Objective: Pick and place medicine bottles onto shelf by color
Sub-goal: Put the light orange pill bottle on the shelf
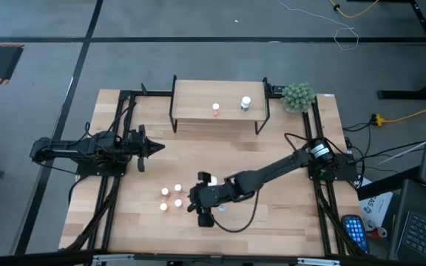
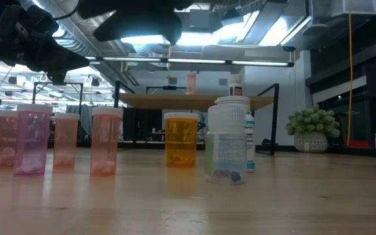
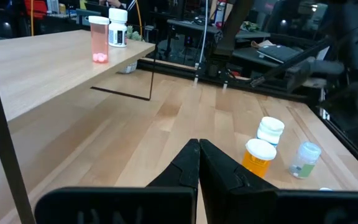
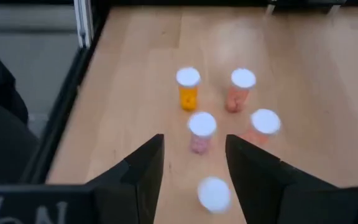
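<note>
High cam looks straight down, low cam table-level; both see shelf (image 1: 219, 100).

Shelf (image 1: 198, 111): light wooden top on thin black legs, at the table's far side. Upon it stand a pink bottle (image 1: 216, 109) and a white bottle (image 1: 245, 103), upright, apart. Remaining white-capped bottles (image 1: 170, 197) stand upright, clustered on the near tabletop; one is orange (image 2: 181, 140).
</note>
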`<action>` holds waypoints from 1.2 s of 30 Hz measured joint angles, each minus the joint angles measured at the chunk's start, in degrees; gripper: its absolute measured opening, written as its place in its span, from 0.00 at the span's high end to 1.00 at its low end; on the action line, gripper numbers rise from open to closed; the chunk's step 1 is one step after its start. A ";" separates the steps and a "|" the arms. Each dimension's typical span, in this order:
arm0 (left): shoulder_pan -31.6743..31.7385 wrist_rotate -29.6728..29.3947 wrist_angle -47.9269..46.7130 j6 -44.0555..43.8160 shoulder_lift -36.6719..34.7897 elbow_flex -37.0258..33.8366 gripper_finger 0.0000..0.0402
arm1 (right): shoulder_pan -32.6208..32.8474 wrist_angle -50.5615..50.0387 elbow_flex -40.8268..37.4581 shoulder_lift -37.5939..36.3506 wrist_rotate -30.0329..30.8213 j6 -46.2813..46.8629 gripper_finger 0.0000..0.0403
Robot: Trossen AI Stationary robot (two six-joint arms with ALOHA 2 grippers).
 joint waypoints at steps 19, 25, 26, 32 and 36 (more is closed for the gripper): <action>0.01 0.01 -0.14 -0.57 0.02 0.00 1.00 | -0.02 -14.79 10.93 7.38 2.56 7.19 0.57; 0.00 0.01 -0.42 -0.57 0.02 -0.02 1.00 | -0.02 -16.27 10.89 9.53 1.11 5.41 0.57; -0.01 0.01 -0.42 -0.55 0.00 -0.02 1.00 | -0.02 -16.51 10.86 9.72 1.09 5.41 0.57; -0.01 0.01 -0.44 -0.50 0.02 -0.02 1.00 | -0.01 -17.70 10.86 10.27 1.32 5.42 0.57; 0.01 0.01 -0.46 -0.48 0.01 -0.02 1.00 | -0.03 -17.46 10.97 10.92 1.77 5.34 0.57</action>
